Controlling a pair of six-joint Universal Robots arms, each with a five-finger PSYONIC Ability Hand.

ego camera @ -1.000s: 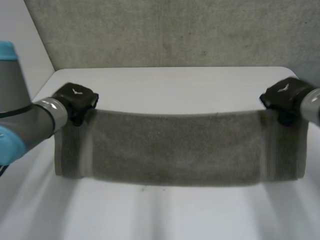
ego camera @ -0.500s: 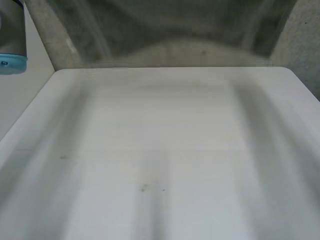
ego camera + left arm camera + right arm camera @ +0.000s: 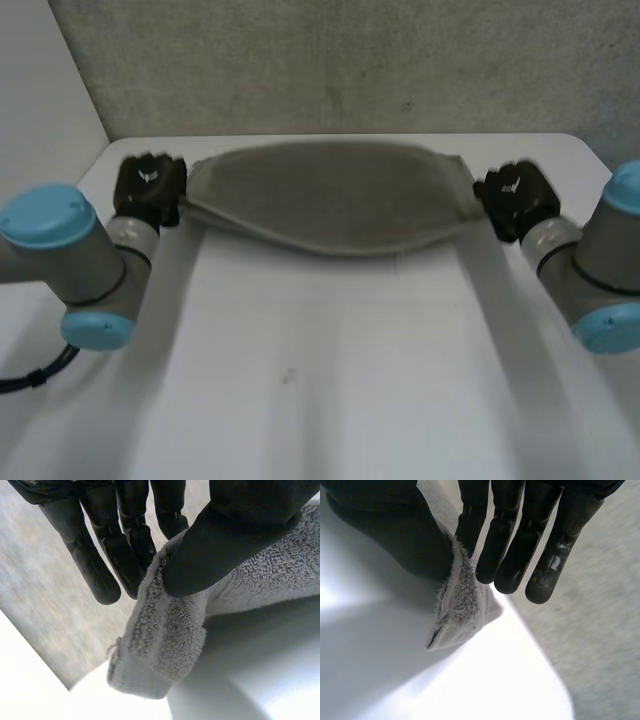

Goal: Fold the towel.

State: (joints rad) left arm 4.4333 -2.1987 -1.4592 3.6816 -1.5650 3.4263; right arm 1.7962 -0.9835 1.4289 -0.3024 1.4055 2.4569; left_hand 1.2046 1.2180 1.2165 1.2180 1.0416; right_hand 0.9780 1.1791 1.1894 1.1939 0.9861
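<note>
A grey towel [image 3: 330, 195] hangs stretched between my two hands above the far part of the white table [image 3: 330, 380], sagging in the middle. My left hand [image 3: 148, 187] pinches its left end. In the left wrist view the thumb [image 3: 210, 550] presses the towel's corner [image 3: 160, 645] against the straight fingers [image 3: 125, 545]. My right hand [image 3: 515, 195] pinches the right end. In the right wrist view the towel's corner [image 3: 462, 605] sticks out between the thumb [image 3: 400, 530] and the fingers [image 3: 515, 545].
A grey wall [image 3: 340, 70] stands behind the table's far edge. The table's left edge [image 3: 60, 240] and rounded far right corner [image 3: 590, 150] are close to the hands. My grey arms with blue caps [image 3: 70, 260] reach in on both sides.
The towel was hanging low in front of the hands, swung up to the top of the view half a second ago, and is now held farther back and slightly lower, with both hands moved toward the wall.
</note>
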